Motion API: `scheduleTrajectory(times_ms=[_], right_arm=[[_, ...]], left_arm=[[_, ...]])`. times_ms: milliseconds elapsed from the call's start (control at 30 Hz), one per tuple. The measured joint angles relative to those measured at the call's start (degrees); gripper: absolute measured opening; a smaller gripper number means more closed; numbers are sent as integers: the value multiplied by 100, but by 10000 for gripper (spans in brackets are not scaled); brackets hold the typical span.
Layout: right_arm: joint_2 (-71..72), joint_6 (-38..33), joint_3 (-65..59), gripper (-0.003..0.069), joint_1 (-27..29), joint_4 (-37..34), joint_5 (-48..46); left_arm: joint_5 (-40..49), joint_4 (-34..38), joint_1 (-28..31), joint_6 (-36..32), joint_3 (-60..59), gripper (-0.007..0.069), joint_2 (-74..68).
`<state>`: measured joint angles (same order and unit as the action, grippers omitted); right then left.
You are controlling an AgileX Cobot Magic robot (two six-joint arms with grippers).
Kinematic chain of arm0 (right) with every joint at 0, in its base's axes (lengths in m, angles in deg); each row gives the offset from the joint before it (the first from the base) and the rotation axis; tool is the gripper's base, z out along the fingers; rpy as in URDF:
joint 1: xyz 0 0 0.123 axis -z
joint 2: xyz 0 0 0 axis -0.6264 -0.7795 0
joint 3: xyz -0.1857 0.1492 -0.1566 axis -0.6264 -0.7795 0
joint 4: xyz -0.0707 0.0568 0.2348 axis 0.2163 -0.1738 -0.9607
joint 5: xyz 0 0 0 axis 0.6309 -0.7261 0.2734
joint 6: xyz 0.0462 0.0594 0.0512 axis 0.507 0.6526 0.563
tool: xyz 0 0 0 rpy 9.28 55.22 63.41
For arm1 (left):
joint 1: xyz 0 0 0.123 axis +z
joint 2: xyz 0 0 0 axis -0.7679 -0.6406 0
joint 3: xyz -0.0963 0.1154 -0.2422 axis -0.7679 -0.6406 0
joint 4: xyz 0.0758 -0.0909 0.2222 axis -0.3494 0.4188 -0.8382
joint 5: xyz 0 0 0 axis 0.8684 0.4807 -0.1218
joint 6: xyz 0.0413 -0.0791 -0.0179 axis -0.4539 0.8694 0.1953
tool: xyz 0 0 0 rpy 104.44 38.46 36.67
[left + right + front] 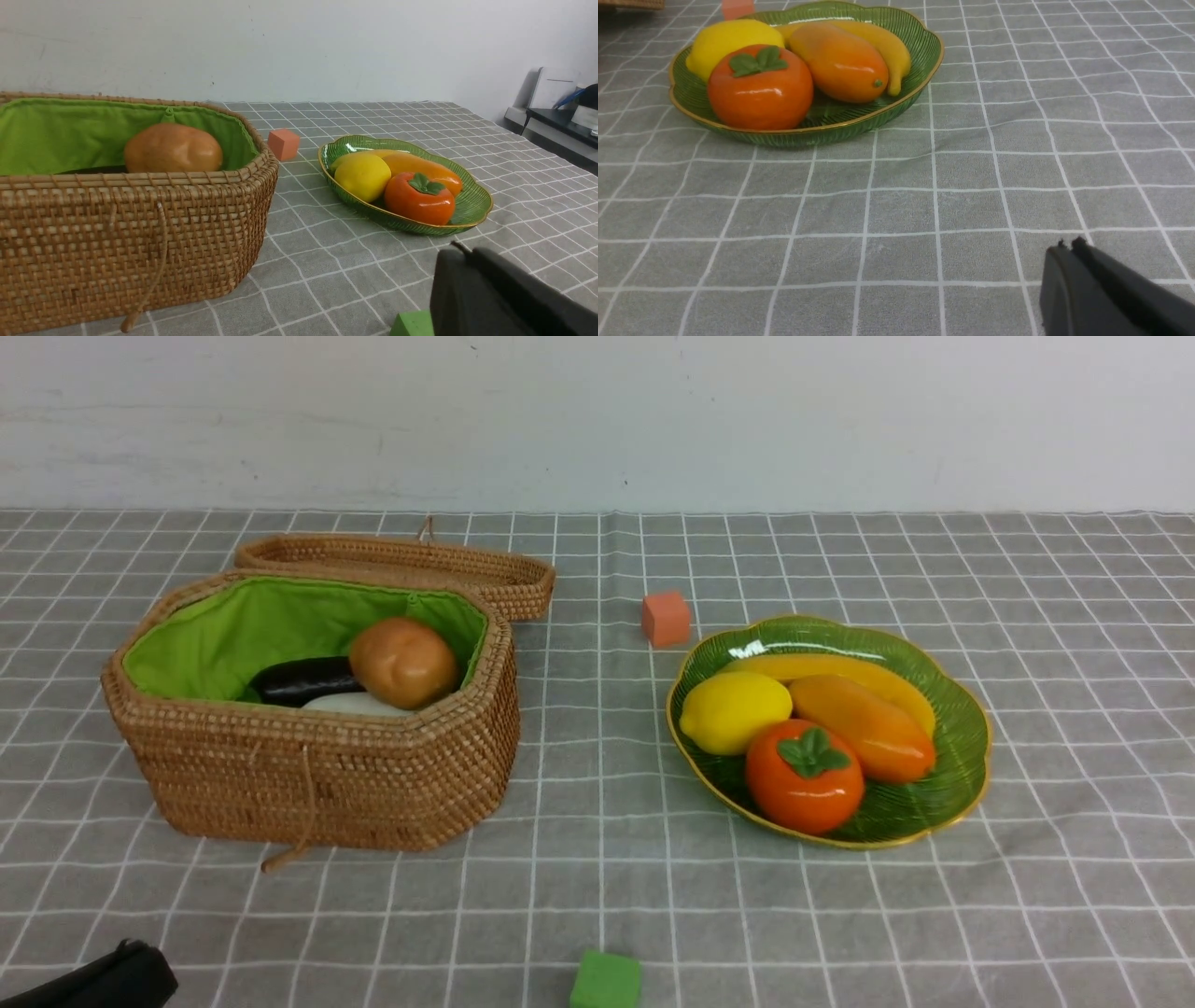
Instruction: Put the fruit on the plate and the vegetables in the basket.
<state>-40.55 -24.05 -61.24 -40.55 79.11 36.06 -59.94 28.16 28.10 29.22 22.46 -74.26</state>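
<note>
The green plate (962, 747) with a gold rim holds the fruit: a lemon (733, 711), a persimmon (803, 777), a mango (864, 728) and a banana (840, 669). The wicker basket (317, 775), lid open behind it, holds the vegetables: a tan potato (403, 663), a dark eggplant (303, 679) and a white radish (350, 704). My left gripper (460, 249) is shut and empty, raised near the table's front left. My right gripper (1066, 245) is shut and empty over bare cloth in front of the plate (859, 122); it does not show in the front view.
A small orange cube (666, 618) sits behind the plate, between it and the basket lid (401, 565). A small green cube (606, 981) lies at the front edge, next to my left gripper in its wrist view. A grey checked cloth covers the table.
</note>
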Motion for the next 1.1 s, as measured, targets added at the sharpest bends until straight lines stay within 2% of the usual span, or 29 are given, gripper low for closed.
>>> scheduleTrajectory(times_ms=[133, 233, 333, 400, 500, 600, 633, 667, 700, 800, 1100], right_arm=[[0, -6, 0, -6, 0, 0, 0], [0, -6, 0, -4, 0, 0, -1], [0, -6, 0, 0, 0, -5, -6], [0, -6, 0, 1, 0, -10, -6], [0, -6, 0, 3, 0, -16, -6], [0, -6, 0, 3, 0, -16, -6], [0, -6, 0, 6, 0, -16, -6], [0, -6, 0, 6, 0, -16, -6], [0, -6, 0, 7, 0, -16, -11], [6, -6, 0, 10, 0, -16, -11], [6, -6, 0, 22, 0, -20, -11]], left_arm=[[-142, 0, 0, -7, -20, 7, 0], [-778, -93, 0, 185, -187, 6, 0], [-1606, -818, 238, 1038, -463, -13, 28], [-1764, -1614, 712, 1697, -638, -13, 134], [-1429, -2581, 1424, 2584, -851, -13, 391], [-901, -3087, 1714, 3096, -966, -13, 653], [-315, -3340, 1799, 3351, -982, -13, 819], [-238, -3355, 1812, 3392, -982, -13, 841], [376, -3449, 1836, 3490, -987, -13, 871], [1224, -3479, 1849, 3520, -1028, -13, 873], [1311, -3479, 1855, 3867, -1028, -13, 873]])
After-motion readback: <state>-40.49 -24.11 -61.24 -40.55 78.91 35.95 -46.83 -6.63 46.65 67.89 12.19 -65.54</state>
